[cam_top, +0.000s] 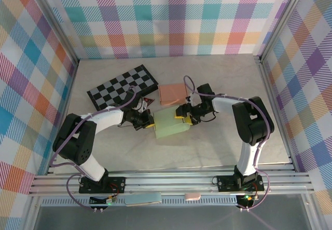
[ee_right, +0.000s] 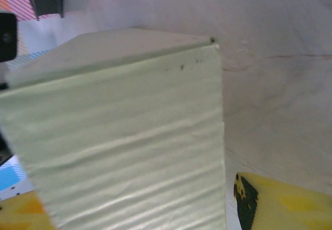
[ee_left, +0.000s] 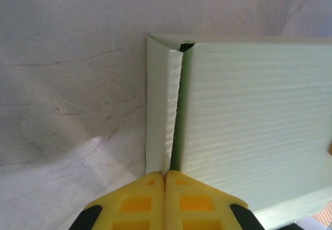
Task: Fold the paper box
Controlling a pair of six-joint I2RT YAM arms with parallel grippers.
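The pale green paper box (cam_top: 170,125) lies in the middle of the table between my two grippers. My left gripper (cam_top: 151,123) is at the box's left edge. In the left wrist view its yellow fingers (ee_left: 140,199) are shut tight together, and the tips (ee_left: 166,174) touch the end of the box's (ee_left: 254,116) folded side wall (ee_left: 160,111), beside a narrow dark seam. My right gripper (cam_top: 182,117) is at the box's upper right. It (ee_right: 140,212) stands open astride the box (ee_right: 124,137), and the right finger (ee_right: 280,204) is clear of the box wall.
A black-and-white checkerboard (cam_top: 123,86) lies at the back left. A salmon-coloured flat pad (cam_top: 172,92) lies just behind the box. Plaid walls close in the table on three sides, and a metal rail (cam_top: 171,182) runs along the near edge.
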